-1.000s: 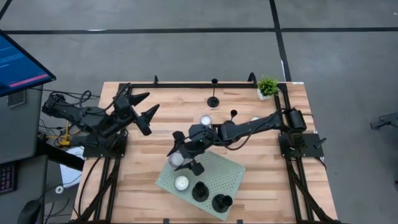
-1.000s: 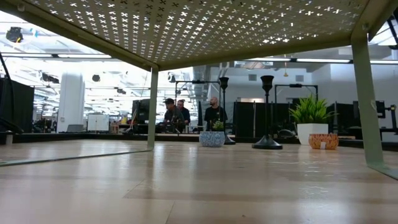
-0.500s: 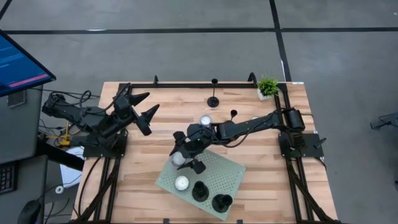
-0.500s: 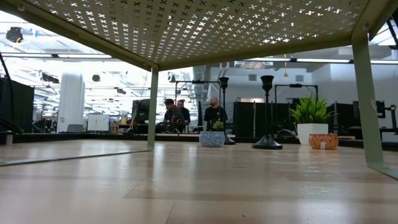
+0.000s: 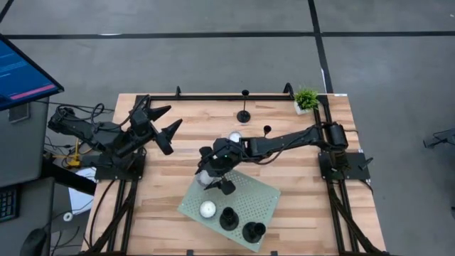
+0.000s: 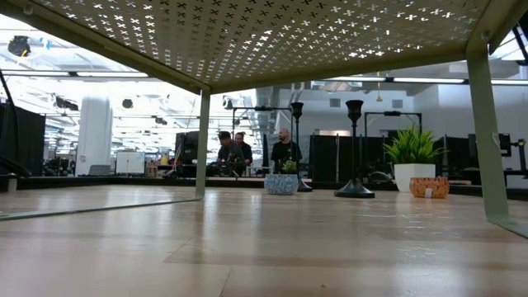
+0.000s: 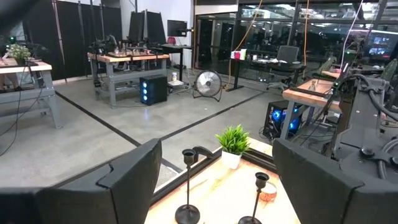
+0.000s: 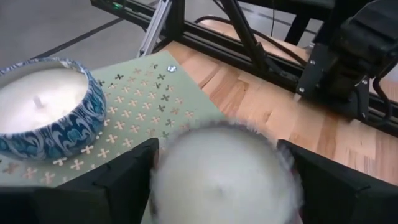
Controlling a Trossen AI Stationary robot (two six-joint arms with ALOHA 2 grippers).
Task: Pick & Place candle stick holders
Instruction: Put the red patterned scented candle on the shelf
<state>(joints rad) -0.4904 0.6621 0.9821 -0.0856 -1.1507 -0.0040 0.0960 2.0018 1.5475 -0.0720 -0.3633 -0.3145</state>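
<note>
Wooden table [image 5: 186,146], candle stick holders [image 5: 244,114] upright; left end effector [image 5: 172,116] released, right end effector [image 5: 213,180] astride candle [image 5: 205,178], grip unclear

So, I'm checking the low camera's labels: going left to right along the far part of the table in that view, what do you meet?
Blue patterned candle tin → tall black candle stick holder → potted green plant → small orange patterned candle. A second holder stands close behind the tin, so I leave it out.
</note>
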